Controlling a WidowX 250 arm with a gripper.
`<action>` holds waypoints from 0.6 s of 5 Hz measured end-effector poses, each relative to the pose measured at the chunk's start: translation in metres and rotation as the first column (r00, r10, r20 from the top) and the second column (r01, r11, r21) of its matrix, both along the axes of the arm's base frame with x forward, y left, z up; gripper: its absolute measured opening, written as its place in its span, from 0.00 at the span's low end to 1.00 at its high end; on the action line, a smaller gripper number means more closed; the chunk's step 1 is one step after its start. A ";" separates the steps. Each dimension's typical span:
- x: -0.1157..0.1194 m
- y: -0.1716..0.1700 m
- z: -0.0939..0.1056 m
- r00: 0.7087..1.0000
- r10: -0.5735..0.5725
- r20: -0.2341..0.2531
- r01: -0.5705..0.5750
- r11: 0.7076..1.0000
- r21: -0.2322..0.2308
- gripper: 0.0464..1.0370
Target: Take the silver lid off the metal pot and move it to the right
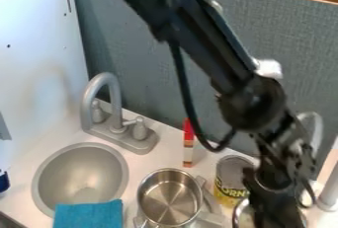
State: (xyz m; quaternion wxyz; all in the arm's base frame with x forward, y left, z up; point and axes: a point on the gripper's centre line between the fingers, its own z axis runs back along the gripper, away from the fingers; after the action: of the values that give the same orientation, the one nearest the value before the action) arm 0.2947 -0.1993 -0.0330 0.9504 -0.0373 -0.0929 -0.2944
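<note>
The black gripper [274, 205] hangs at the lower right, pointing down, with its lower end at the bottom edge. Just left of it stands a can [229, 192] with a yellow label and grey top, partly covered by the arm. A shiny metal rim [243, 216] shows beside and behind the gripper at the bottom; what it belongs to is unclear. Left of the can is an open, empty-looking steel pot [170, 200] with side handles. Whether the gripper holds anything cannot be seen.
A grey sink [79, 175] with a faucet [113, 108] lies left, a blue cloth [89, 215] over its front edge. A slim red and white box [188, 145] stands near the back wall. Another curved faucet [317, 126] rises behind the arm at right.
</note>
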 end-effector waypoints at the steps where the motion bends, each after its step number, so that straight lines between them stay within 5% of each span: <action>1: 0.002 -0.013 -0.011 1.000 -0.021 -0.004 0.021 1.000 0.022 0.28; 3: 0.002 -0.022 -0.031 0.998 -0.050 -0.032 0.051 0.997 0.054 0.28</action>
State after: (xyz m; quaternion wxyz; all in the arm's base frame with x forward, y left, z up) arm 0.2965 -0.2209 -0.0636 0.9447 -0.0180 -0.0691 -0.3201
